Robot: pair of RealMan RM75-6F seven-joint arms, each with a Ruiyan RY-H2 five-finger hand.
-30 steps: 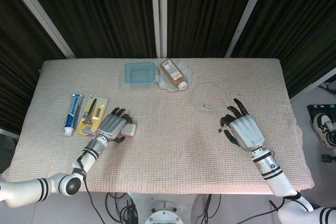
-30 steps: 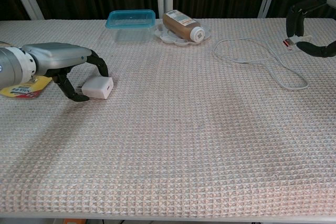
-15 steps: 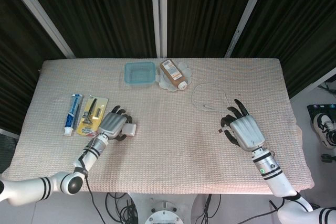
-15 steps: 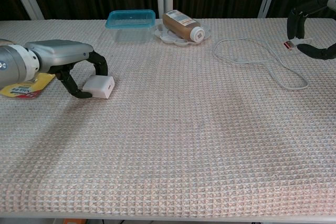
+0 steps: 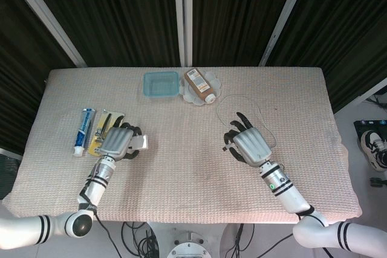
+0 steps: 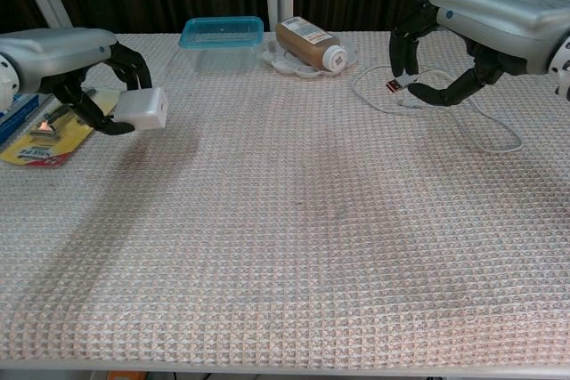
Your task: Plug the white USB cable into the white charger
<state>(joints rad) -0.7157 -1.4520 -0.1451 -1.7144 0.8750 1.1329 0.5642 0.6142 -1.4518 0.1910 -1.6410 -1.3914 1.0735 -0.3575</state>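
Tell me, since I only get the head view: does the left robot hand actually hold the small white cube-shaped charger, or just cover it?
Observer: It holds it. The chest view shows the white charger gripped by the left robot hand, apparently clear of the woven tablecloth.
Operator: And the white USB cable's plug?
Observer: The plug is pinched in the right robot hand, above the cloth.
Operator: Where is the slack?
Observer: The rest of the white USB cable lies looped on the cloth under that hand.

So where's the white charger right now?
The charger is lifted off the table in the left hand, on the left side of the chest view, just right of the yellow razor pack.
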